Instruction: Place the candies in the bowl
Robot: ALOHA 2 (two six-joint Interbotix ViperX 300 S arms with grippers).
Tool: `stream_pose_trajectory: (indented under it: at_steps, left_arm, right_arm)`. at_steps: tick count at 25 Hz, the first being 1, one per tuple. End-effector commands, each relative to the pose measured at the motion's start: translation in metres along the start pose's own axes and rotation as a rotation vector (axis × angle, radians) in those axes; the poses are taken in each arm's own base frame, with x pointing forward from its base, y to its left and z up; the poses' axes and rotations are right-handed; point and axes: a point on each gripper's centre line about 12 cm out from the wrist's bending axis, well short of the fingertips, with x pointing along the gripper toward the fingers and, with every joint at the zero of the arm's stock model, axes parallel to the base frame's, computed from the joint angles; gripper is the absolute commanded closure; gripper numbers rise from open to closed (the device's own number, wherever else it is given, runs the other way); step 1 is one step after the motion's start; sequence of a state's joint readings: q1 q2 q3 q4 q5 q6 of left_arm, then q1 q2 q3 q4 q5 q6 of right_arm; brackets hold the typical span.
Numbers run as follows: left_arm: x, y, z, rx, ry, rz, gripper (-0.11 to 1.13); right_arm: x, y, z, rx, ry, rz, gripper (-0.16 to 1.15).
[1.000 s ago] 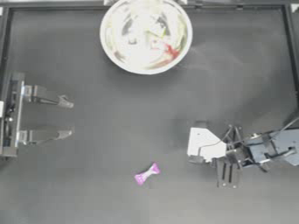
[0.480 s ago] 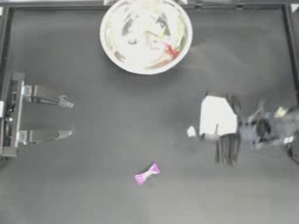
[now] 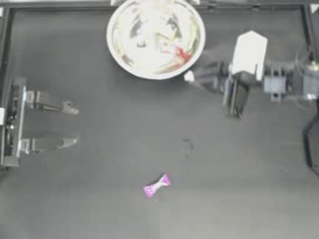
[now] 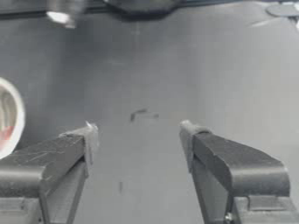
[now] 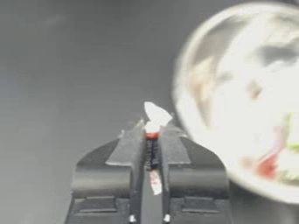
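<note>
Right claw (image 5: 151,127) clamped on a white candy (image 5: 156,114) beside the bowl (image 3: 118,51); left claw (image 4: 137,131) apart.

right hand (image 3: 198,78) beside bowl (image 3: 124,60); purple candy (image 3: 156,186) apart.

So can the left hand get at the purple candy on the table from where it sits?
Probably yes: the left hand sits open at the table's left edge, and only bare table lies between it and the purple candy.

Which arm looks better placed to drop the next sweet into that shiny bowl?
The right one. Its pincer is shut on a white candy beside the bowl rim. The left pincer sits open and empty at the table's left edge, far from the purple candy.
</note>
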State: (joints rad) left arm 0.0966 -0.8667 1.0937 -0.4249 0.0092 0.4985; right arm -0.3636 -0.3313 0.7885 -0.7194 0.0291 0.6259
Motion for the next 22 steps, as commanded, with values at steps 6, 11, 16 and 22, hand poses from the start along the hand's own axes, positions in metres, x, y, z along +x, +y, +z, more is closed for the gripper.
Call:
stream_pose_trajectory:
  at_steps: [6, 11, 16, 22]
  left_arm:
    - [0.002, 0.003, 0.001, -0.004, -0.002, 0.012, 0.1]
    - [0.003, 0.003, 0.0, -0.005, 0.005, 0.017, 0.1]
    - [0.007, 0.004, -0.004, -0.006, 0.027, 0.02, 0.1]
    - [0.012, 0.006, -0.006, -0.007, 0.04, 0.026, 0.1]
  right_arm:
    - [0.04, -0.053, 0.022, 0.007, -0.095, -0.045, 0.62]
    - [0.079, -0.082, 0.022, 0.008, -0.064, -0.086, 0.62]
    - [0.109, -0.102, 0.016, 0.023, -0.046, -0.102, 0.62]
    - [0.13, -0.116, 0.006, 0.019, -0.011, -0.12, 0.61]
